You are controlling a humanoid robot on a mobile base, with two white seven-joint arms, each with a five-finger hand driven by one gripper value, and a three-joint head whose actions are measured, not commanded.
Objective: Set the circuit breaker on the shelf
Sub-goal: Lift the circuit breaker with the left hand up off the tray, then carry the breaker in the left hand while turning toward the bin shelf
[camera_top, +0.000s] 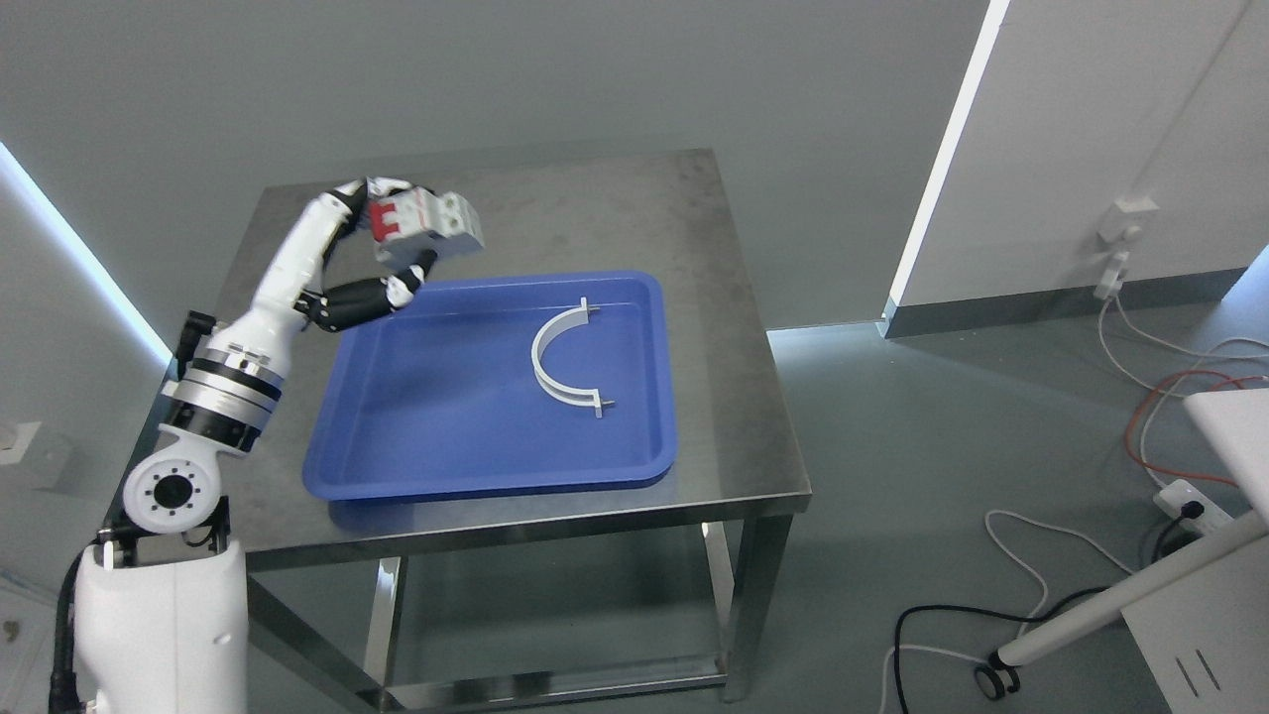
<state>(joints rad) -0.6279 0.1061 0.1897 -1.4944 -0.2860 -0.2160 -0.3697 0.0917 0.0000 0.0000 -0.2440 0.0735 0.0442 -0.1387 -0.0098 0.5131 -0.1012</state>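
A white circuit breaker (428, 225) with red switches is held in the air above the far left corner of the blue tray (436, 436). My left hand (397, 238) is shut on it, fingers over its top and thumb under it. The left arm comes up from the lower left. No shelf shows in the head view. The right arm is out of sight.
A white curved clamp piece (561, 359) lies in the blue tray on a steel table (714, 327). Cables (1170, 397) and a power strip (1193, 503) lie on the floor at the right, beside a white wheeled stand (1110, 605).
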